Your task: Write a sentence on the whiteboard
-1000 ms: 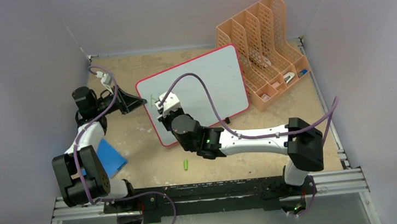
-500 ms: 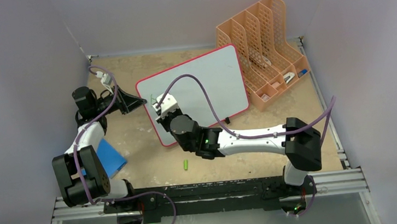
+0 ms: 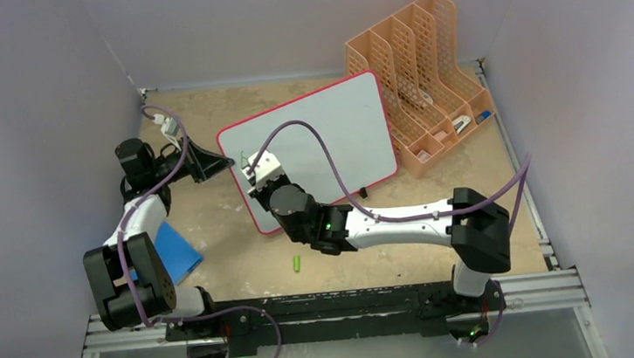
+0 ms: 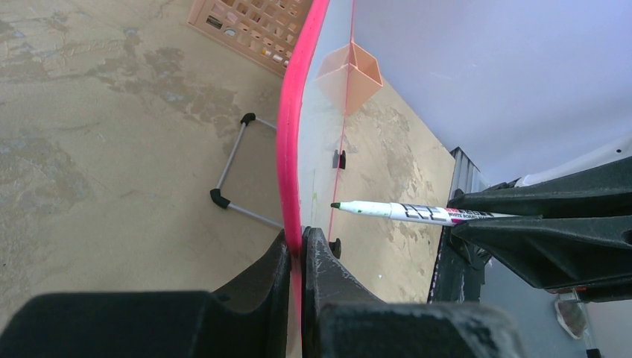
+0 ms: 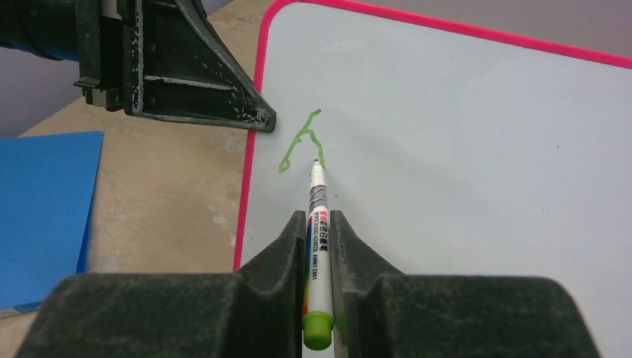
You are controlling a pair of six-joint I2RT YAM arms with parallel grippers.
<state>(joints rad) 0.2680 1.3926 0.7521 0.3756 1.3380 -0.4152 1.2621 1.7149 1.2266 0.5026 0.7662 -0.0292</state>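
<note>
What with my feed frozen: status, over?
Left gripper shut on whiteboard rim. Right gripper shut on marker, tip at the sentence: first strokes only. Nothing obstructing.

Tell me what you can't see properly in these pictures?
Top view: the green writing is tiny; the right gripper may cover some.
Left wrist view: the whiteboard is edge-on, so its face is unreadable.
Right wrist view: the picture edge cuts off the whiteboard's right side.
Top view: things in the orange organizer are too small to name.
</note>
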